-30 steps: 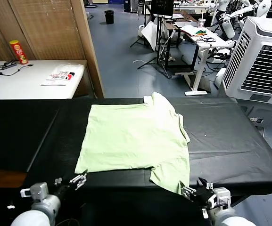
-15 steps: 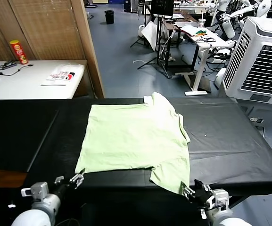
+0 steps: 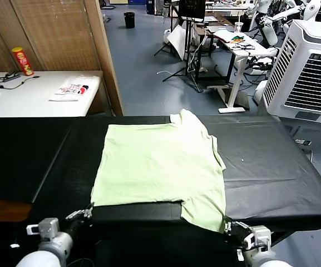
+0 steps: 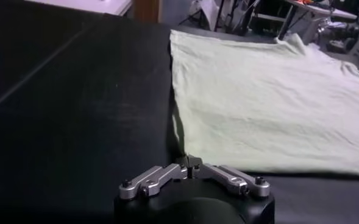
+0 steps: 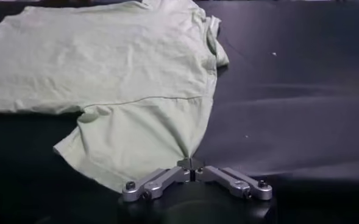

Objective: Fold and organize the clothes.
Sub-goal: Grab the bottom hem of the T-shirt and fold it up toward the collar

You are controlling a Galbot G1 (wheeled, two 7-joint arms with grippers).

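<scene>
Red can (image 3: 21, 60) and packet (image 3: 72, 89) on white table (image 3: 15, 103).

Head cam high; wrist cams low, sharing shirt (image 3: 159, 167).

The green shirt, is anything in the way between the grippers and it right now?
Nothing visible. The left gripper is shut on the shirt at its near left corner, and the right gripper is shut on its near right sleeve edge.
</scene>
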